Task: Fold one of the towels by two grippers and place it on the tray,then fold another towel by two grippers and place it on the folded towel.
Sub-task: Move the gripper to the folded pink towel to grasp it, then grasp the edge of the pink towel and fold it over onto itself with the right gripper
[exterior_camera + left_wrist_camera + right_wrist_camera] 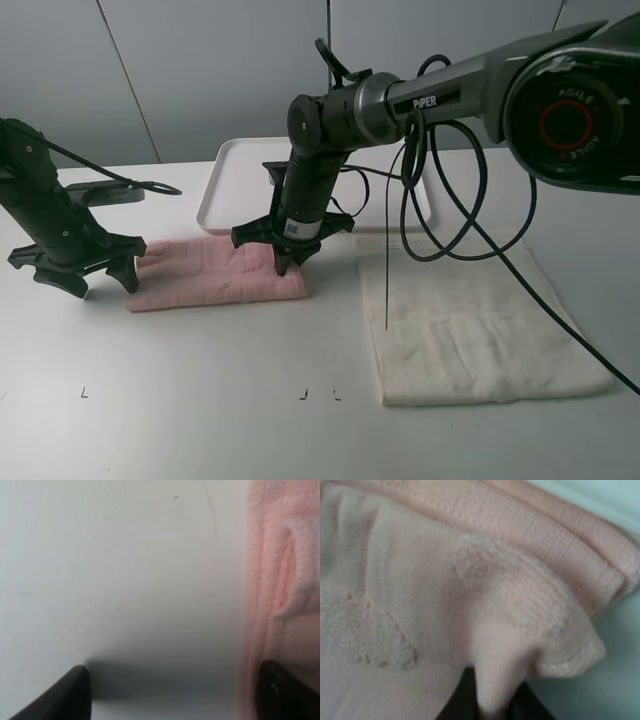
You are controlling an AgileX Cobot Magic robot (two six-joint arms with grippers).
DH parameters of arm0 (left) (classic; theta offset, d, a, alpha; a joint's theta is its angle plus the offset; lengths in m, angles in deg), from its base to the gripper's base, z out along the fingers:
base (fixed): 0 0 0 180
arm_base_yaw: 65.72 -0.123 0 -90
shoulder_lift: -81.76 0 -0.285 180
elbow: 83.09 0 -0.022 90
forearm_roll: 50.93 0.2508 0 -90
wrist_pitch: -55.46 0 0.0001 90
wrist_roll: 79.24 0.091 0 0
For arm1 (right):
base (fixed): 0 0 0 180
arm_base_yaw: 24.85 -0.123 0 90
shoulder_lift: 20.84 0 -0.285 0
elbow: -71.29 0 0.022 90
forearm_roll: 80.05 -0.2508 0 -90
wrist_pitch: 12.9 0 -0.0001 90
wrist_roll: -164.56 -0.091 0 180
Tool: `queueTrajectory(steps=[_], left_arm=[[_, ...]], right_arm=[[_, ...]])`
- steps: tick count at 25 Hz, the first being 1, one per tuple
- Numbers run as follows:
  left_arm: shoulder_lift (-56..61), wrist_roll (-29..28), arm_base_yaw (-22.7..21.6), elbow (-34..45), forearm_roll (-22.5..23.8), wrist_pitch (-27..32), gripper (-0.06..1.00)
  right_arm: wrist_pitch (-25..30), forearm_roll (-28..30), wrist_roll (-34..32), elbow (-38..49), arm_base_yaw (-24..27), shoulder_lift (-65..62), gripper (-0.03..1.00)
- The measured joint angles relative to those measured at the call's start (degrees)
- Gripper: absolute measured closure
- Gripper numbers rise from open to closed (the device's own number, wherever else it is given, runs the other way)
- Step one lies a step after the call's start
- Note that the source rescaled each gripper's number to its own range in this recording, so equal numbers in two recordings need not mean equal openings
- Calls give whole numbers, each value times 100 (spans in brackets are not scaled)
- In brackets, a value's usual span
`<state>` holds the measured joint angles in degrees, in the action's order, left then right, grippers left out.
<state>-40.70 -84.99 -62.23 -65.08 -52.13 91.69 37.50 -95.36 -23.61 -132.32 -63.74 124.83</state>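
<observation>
The pink towel [215, 272] lies folded into a long strip on the table in front of the tray [228, 190]. My right gripper [282, 264] stands on the strip's right part. In the right wrist view it [490, 706] is shut on a raised pinch of the pink towel [420, 580]. My left gripper [100, 282] is open at the strip's left end. In the left wrist view it [175, 700] straddles the edge of the pink towel [280, 580], one finger over bare table, the other at the cloth. The cream-white towel [470, 320] lies flat to the right.
The right arm's black cables [440, 200] hang over the tray's right side and the cream towel's back edge. A grey wall stands behind the table. Small black marks [303, 395] sit near the table's front edge.
</observation>
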Motion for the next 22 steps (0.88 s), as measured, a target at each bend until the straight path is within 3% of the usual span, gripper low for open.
queueTrajectory(steps=[14,22], left_arm=[[0,0,0,0,0,0,7],[0,0,0,0,0,0,7]], right_arm=[[108,-271,415,25,0,-175,95],[210,-1383,1042,-16,0,-679,95]])
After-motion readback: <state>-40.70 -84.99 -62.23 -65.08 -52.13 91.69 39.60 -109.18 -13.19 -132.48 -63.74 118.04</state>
